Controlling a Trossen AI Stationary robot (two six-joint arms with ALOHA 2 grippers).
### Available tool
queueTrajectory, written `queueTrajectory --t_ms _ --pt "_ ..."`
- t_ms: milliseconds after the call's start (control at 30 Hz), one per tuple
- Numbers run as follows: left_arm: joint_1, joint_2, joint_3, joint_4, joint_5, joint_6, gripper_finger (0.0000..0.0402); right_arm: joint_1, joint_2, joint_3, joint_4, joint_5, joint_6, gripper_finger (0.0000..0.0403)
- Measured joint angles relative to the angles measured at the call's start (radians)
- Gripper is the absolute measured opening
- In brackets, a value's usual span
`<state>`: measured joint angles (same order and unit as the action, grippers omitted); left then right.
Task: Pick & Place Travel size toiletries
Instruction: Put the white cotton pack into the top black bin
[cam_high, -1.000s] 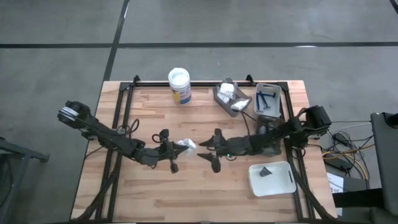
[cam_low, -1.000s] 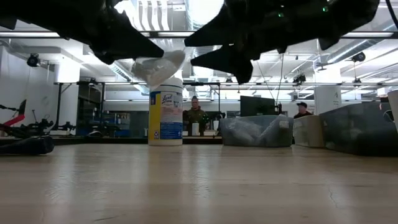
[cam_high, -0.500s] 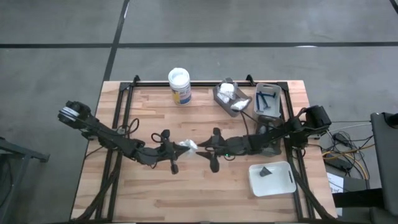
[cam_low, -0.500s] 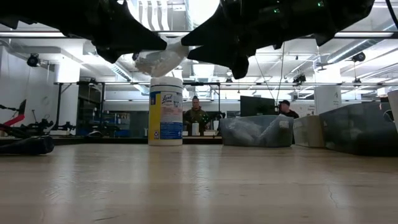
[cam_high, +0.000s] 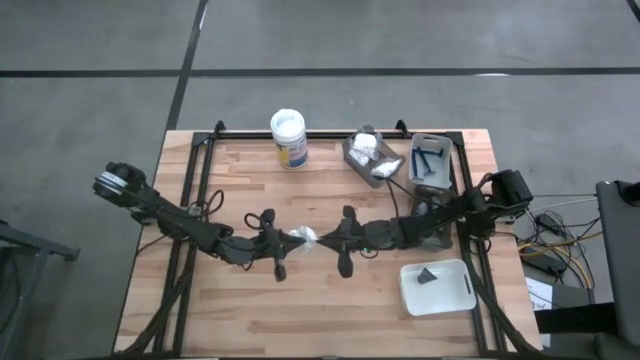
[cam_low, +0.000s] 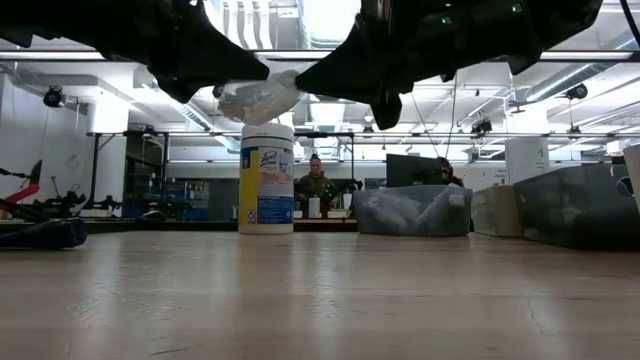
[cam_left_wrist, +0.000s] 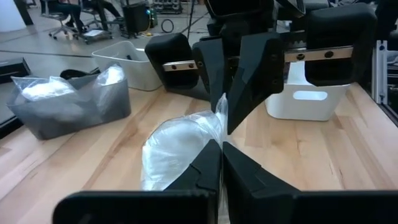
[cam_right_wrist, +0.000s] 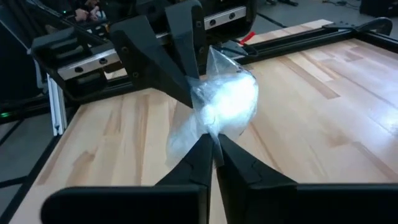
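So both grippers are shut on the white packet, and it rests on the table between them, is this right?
Not quite. Both the left gripper and the right gripper are shut on the white packet, but it does not rest on the table. The low view shows it held up in the air.

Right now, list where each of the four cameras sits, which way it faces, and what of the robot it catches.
High view: above, straight down on the table; both arms, the left tool and right tool meeting at a white packet.
Low view: tabletop height, level toward the room; arms overhead, the jar behind.
Left wrist view: on the left arm, facing the right tool; own fingers below.
Right wrist view: on the right arm, facing the left tool; own fingers below.
Shared: both wrist views show the packet pinched by both tools.
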<state>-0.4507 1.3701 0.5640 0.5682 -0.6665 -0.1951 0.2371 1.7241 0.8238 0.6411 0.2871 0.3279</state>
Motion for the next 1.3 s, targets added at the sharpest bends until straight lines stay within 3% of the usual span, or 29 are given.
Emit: queueTrajectory --t_ms 167,767,1200,1300 --pt "0.0 0.0 0.0 -0.001 0.003 0.005 0.0028 0.0 0.0 0.0 -0.001 0.0 0.0 0.0009" --pt "0.0 -0.003 0.0 -0.033 0.005 0.045 0.0169 0.002 0.0 -0.003 -0.01 -0.034 0.031 0.0008" --pt "-0.018 -0.072 -0.002 -0.203 0.005 0.01 0.0175 0.0 -0.151 -0.017 -0.189 -0.022 0.016 0.0008" --pt "-0.024 -0.073 -0.002 -0.23 0.005 -0.011 0.0175 -0.004 -0.212 -0.02 -0.252 0.024 0.004 0.0008"
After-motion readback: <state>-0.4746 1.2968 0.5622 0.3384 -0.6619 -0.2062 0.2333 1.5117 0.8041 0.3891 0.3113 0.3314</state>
